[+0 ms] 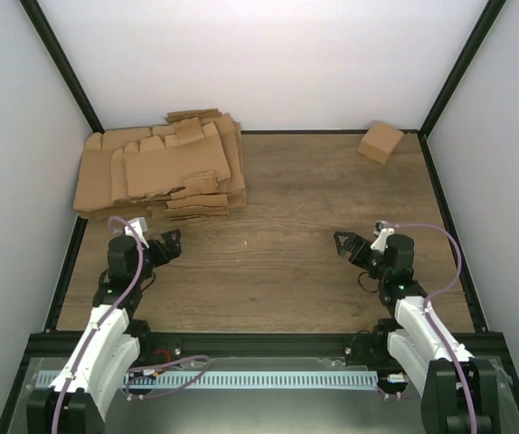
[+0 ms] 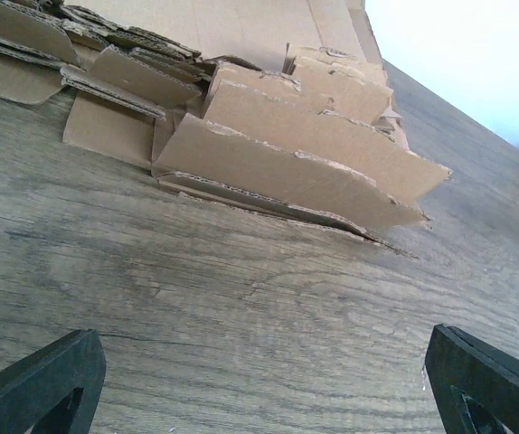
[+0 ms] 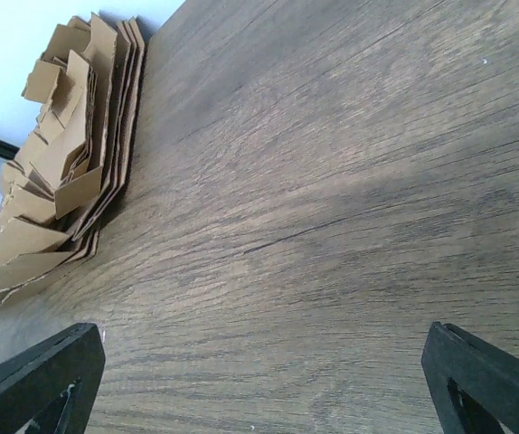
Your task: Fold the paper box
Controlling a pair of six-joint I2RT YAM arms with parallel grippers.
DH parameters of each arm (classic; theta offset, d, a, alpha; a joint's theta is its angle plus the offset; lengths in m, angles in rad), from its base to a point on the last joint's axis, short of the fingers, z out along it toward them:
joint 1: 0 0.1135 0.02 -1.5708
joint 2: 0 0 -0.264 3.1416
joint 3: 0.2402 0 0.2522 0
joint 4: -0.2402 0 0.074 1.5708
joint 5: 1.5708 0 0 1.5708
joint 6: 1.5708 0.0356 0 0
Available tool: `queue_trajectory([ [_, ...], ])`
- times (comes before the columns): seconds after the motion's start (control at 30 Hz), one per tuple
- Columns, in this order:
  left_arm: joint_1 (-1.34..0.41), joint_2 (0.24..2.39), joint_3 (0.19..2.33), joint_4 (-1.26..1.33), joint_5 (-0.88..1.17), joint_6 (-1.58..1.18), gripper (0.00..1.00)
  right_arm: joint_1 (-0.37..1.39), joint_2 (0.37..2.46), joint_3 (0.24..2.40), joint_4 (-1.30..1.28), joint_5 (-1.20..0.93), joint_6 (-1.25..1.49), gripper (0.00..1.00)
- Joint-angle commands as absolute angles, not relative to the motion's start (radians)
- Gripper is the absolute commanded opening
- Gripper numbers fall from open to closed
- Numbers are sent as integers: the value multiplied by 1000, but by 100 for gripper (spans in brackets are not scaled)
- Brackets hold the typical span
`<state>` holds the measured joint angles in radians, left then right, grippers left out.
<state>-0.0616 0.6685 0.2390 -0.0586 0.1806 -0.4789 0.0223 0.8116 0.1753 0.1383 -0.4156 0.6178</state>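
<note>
A single paper box lies apart from the other cardboard, at the back right. A thick pile of brown cardboard blanks (image 1: 160, 167) sits at the back left of the wooden table (image 1: 278, 271). My left gripper (image 1: 171, 242) hovers just in front of the pile's near edge, jaws wide open and empty. In the left wrist view the left gripper (image 2: 264, 348) faces the pile (image 2: 305, 154) over bare wood. My right gripper (image 1: 343, 242) stands open and empty at mid-right; in its wrist view the right gripper (image 3: 261, 339) looks across the table toward the pile (image 3: 70, 154).
A small cube-like brown carton (image 1: 381, 141) rests at the back right corner. Black frame rails border the table, with white walls on the left, right and back. Bare wood stretches between the two grippers.
</note>
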Motion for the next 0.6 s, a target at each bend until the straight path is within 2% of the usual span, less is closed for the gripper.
queue_trajectory([
  [0.0,-64,648,229,-48,172,-482,100,29,819,191,151,-430,610,100],
  [0.33,-64,653,268,-78,177,-483,100,29,833,197,154,-429,610,100],
  [0.57,-64,706,421,-96,181,-528,100,29,852,199,158,-440,613,100],
])
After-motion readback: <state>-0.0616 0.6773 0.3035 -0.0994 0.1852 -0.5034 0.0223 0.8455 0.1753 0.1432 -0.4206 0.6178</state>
